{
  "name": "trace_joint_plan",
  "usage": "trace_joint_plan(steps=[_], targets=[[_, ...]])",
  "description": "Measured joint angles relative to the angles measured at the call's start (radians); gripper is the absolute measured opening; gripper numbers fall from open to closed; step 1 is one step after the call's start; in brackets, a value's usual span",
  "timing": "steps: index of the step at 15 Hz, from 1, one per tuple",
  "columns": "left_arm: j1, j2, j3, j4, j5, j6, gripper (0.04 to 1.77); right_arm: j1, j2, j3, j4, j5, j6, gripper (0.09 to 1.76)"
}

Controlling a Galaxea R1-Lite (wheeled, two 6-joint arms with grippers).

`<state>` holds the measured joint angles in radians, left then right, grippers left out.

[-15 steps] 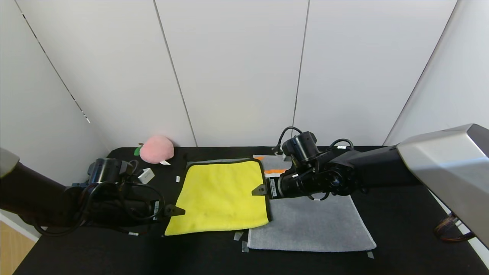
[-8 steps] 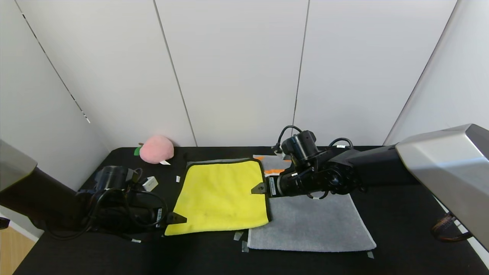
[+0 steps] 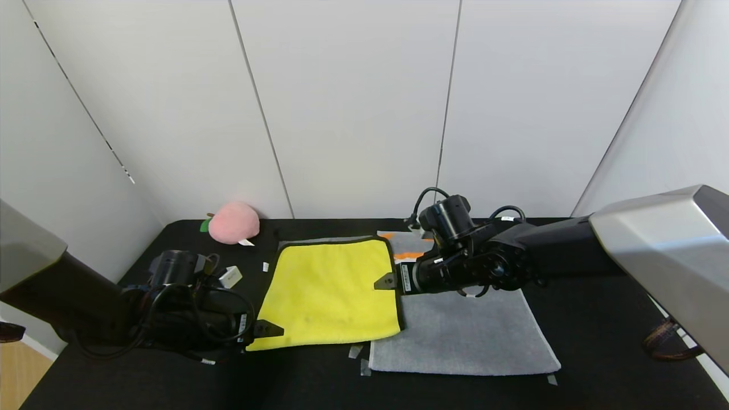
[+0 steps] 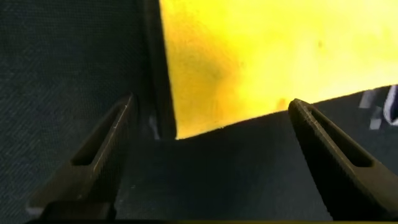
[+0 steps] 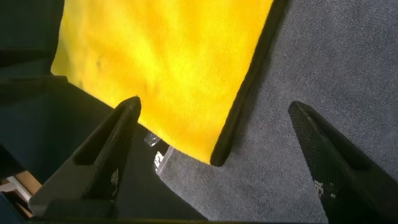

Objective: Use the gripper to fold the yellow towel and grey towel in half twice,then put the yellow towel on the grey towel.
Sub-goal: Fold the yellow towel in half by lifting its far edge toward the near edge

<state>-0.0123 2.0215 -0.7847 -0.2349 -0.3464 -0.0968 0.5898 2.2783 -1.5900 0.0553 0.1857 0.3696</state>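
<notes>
Yellow towel (image 3: 330, 293) lay flat on the black table (image 3: 598, 341), its right edge overlapping the grey towel (image 3: 464, 333), which spread out to the right with its orange bands at the far end. Low at the yellow cloth's near left corner sat the left tool (image 3: 267, 328), jaws spread wide, holding nothing. Over the yellow towel's right edge hovered the right tool (image 3: 386, 282), likewise wide open and empty. A pink plush peach (image 3: 233, 222) rested at the table's far left.
</notes>
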Motion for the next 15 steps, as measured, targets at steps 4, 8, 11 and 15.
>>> trace_joint_plan(steps=[4,8,11,15], targets=[[-0.018,0.001,0.014,-0.030,0.000,0.000,1.72,0.000,0.001,0.002,0.001,-0.002,0.000,1.71],[-0.027,0.005,0.023,-0.039,0.001,0.001,1.63,0.001,0.002,0.003,0.001,-0.002,0.010,1.71],[-0.030,0.009,0.027,-0.038,-0.002,0.002,1.15,0.001,0.004,0.004,0.001,-0.002,0.019,1.71],[-0.031,0.014,0.027,-0.038,-0.002,0.005,0.66,0.001,0.007,0.004,0.000,-0.002,0.018,1.71]])
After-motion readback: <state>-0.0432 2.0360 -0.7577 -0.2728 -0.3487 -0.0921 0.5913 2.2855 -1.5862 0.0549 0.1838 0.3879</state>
